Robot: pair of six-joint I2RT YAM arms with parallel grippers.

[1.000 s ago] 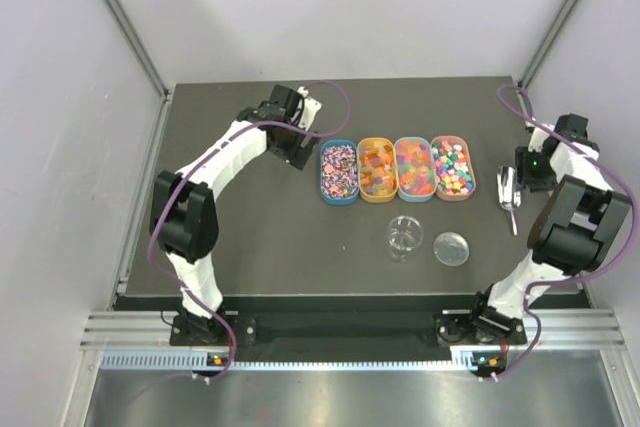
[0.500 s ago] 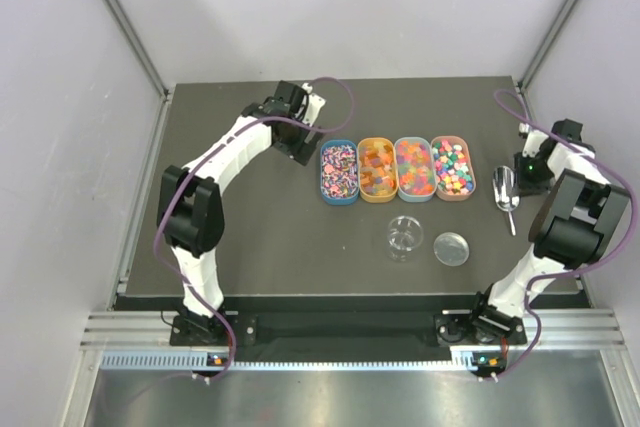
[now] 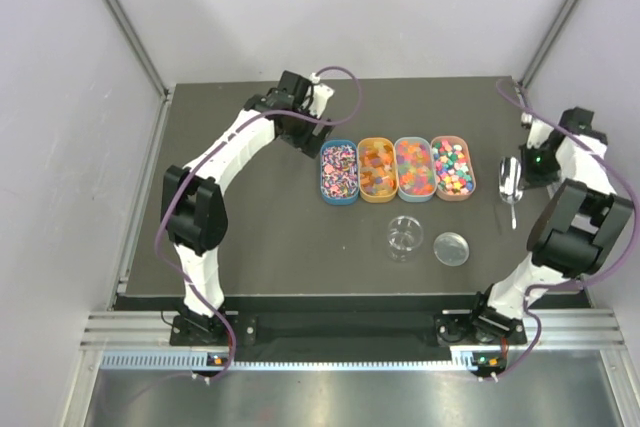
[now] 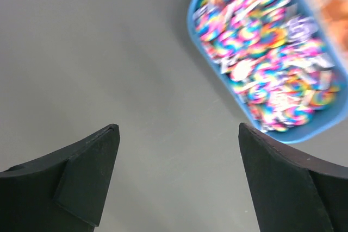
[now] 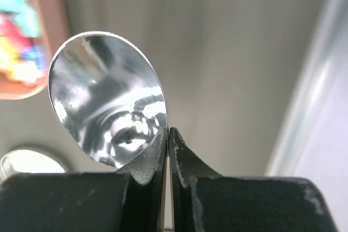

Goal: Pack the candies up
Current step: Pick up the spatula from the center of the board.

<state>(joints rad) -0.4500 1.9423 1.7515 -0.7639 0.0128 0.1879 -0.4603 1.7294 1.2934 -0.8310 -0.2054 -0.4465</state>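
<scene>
The candies fill four oval trays in a row: pink-black-white bits in the blue tray (image 3: 338, 172), orange-yellow gummies (image 3: 377, 169), rainbow gummies (image 3: 415, 167) and bright multicoloured pieces. My left gripper (image 3: 303, 139) (image 4: 176, 127) hovers open just left of the blue tray (image 4: 304, 134), with bare table between its fingers. Over at the right, my right gripper (image 3: 527, 169) (image 5: 169, 130) is shut on the right rim of the silver scoop (image 3: 510, 179) (image 5: 103, 96), one finger inside the bowl and one outside. The scoop's handle is hidden in the right wrist view.
A clear round jar (image 3: 403, 235) stands open in front of the trays, and its lid (image 3: 451, 248) lies flat to its right. White enclosure walls rise close behind and on both sides of the dark table (image 3: 250, 247).
My right gripper has closed on the scoop's rim, and the scoop has shifted slightly toward the back. The left gripper has moved toward the back right, staying open.
</scene>
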